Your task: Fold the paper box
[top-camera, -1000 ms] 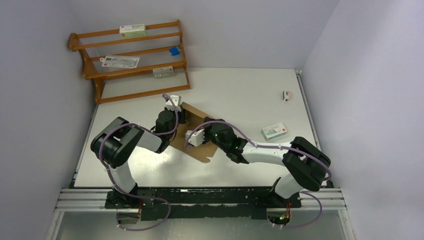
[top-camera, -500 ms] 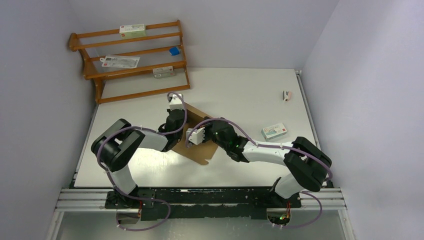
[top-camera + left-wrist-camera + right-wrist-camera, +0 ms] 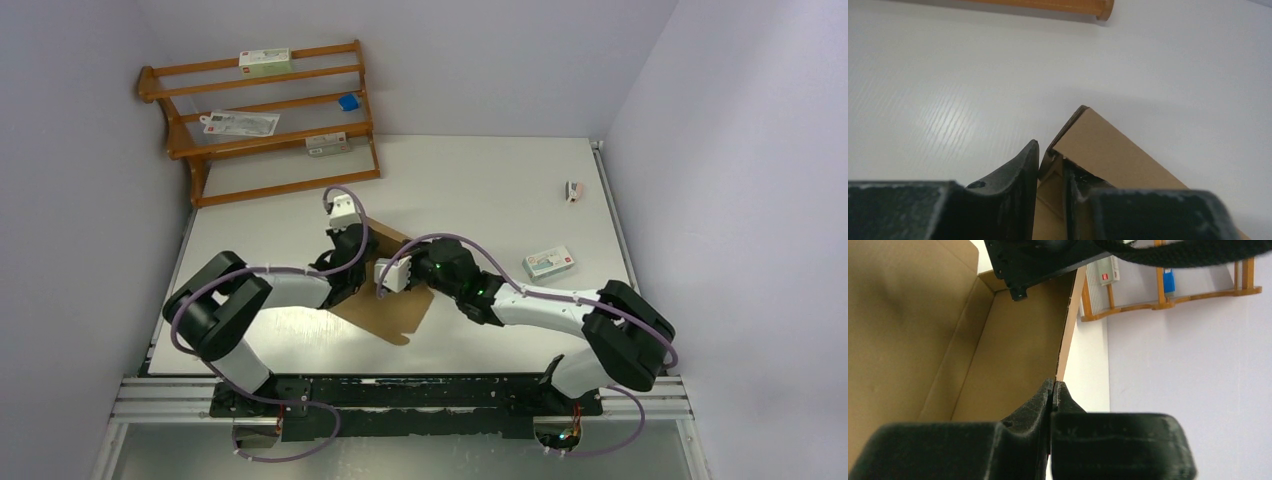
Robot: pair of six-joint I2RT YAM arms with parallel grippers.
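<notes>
The paper box (image 3: 398,315) is a brown cardboard sheet, partly folded, lying mid-table between both arms. My left gripper (image 3: 355,238) is over its far left side. In the left wrist view the left gripper (image 3: 1050,162) is nearly shut, with an upright cardboard flap between its fingers just below the box's raised corner (image 3: 1098,140). My right gripper (image 3: 380,283) reaches in from the right. In the right wrist view the right gripper (image 3: 1053,385) is shut, its tips at the near end of an upright side wall of the box (image 3: 1013,355). Whether that wall is pinched does not show.
A wooden rack (image 3: 265,120) with small cartons stands at the far left; its foot (image 3: 1098,7) shows in the left wrist view. A white printed carton (image 3: 549,263) lies right of the box. A small object (image 3: 573,190) sits near the right wall.
My left arm has stretched out, its gripper shifting slightly toward the near edge. The box's near corner has slid a little toward the near edge. The right wrist barely moved.
</notes>
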